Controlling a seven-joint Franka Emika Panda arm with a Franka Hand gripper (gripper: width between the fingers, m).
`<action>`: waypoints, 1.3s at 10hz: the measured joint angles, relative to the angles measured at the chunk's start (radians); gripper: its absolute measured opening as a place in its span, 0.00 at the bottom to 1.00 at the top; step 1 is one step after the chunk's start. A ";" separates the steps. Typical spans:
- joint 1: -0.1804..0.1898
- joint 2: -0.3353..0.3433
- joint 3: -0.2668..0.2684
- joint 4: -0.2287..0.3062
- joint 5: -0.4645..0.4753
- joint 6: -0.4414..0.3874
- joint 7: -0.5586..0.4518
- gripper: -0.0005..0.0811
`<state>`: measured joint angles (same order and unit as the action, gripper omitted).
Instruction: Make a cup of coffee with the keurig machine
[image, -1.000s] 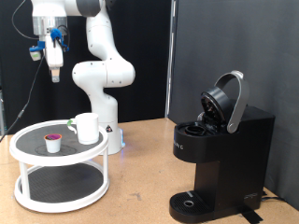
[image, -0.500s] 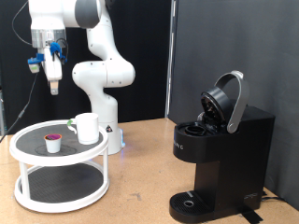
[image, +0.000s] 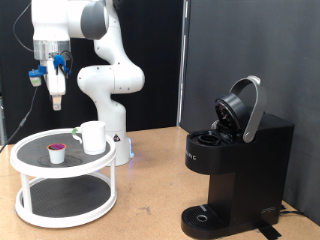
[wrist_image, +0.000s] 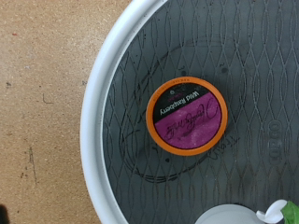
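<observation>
The white cup (image: 93, 137) stands on the top tier of a white round stand (image: 22, 162) at the exterior view's left. A pod with a purple top and orange rim (image: 58, 151) sits beside it, and it fills the middle of the wrist view (wrist_image: 190, 114). My gripper (image: 57, 98) hangs high above the stand, roughly over the pod, touching nothing. Its fingers do not show in the wrist view. The black keurig machine (image: 245, 165) stands at the exterior view's right with its rounded lid (image: 244, 107) raised open. Its round drip base (image: 205, 216) is bare.
The stand's white rim (wrist_image: 97, 112) curves past the pod over the brown table (wrist_image: 42, 112). The cup's green-and-white handle is on its left side in the exterior view. The arm's white base (image: 112, 85) rises behind the stand. A dark wall backs the machine.
The gripper has moved a little down, staying above the stand. The cup, pod and machine have not moved.
</observation>
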<state>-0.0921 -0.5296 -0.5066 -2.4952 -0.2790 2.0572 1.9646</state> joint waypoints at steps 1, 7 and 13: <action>0.000 0.004 -0.003 -0.009 -0.004 0.010 -0.003 1.00; -0.001 0.026 -0.023 -0.083 -0.064 0.101 -0.003 1.00; -0.004 0.071 -0.047 -0.139 -0.081 0.218 -0.003 1.00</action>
<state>-0.0965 -0.4582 -0.5533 -2.6343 -0.3595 2.2750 1.9619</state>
